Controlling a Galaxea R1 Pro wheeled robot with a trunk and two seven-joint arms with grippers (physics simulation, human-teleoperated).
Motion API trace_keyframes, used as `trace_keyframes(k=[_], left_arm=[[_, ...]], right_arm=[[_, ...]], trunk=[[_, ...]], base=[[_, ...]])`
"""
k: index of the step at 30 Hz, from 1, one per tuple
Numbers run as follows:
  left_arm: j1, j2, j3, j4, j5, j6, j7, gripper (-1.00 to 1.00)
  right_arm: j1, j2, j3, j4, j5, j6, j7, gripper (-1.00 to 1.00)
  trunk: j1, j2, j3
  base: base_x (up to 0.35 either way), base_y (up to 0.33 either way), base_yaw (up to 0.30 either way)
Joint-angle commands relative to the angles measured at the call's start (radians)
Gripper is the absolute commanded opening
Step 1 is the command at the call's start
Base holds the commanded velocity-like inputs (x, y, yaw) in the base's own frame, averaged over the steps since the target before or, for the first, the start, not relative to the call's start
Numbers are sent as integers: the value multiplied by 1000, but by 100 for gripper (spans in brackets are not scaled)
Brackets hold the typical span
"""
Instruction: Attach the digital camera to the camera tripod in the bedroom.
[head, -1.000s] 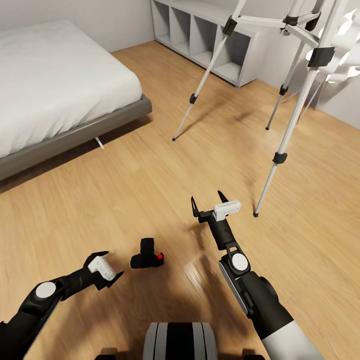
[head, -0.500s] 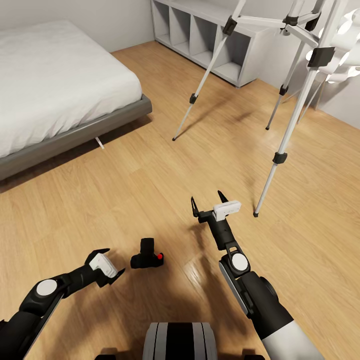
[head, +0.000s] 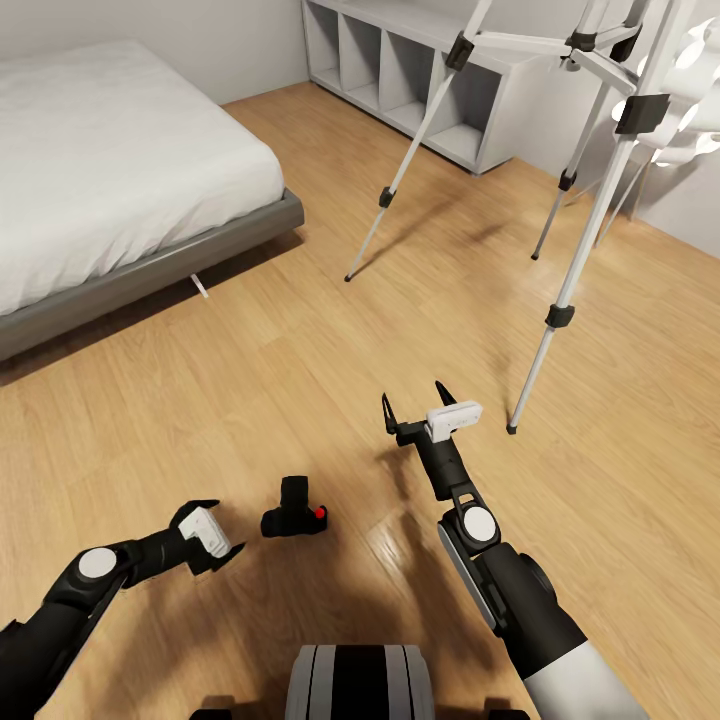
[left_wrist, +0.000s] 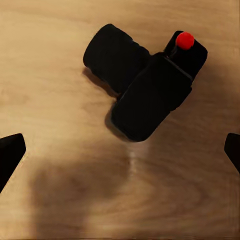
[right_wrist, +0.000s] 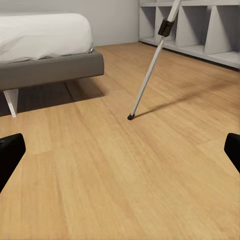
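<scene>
Just beside left gripper (head: 218, 530): digital camera (head: 293, 516)

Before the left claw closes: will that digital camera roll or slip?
Probably rigid: the digital camera is a boxy black body. Its stubby lens is round, so a nudge might pivot it on the wood floor. The open left claw should likely span the flat sides.
</scene>
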Motion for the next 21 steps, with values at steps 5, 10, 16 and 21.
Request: trace_keyframes(k=[5, 10, 16, 21], left_arm=[[-32, -25, -8, 27, -169, -15, -9, 100], [-38, -46, -34, 33, -235, -82, -10, 100], [-39, -44, -39, 20, -243, -109, -8, 100], [-39, -48, -37, -40, -245, -114, 2, 100]], right_arm=[[-1, 0, 2, 0, 3, -2, -8, 100], [-1, 0, 2, 0, 3, -2, -8, 100], [-1, 0, 2, 0, 3, -2, -8, 100], [-1, 0, 2, 0, 3, -2, -8, 100]], trunk=[[0, 0, -1], [0, 0, -1], [0, 0, -1], [0, 0, -1]], base=[[0, 0, 0], [0, 0, 0], [0, 0, 0], [0, 0, 0]])
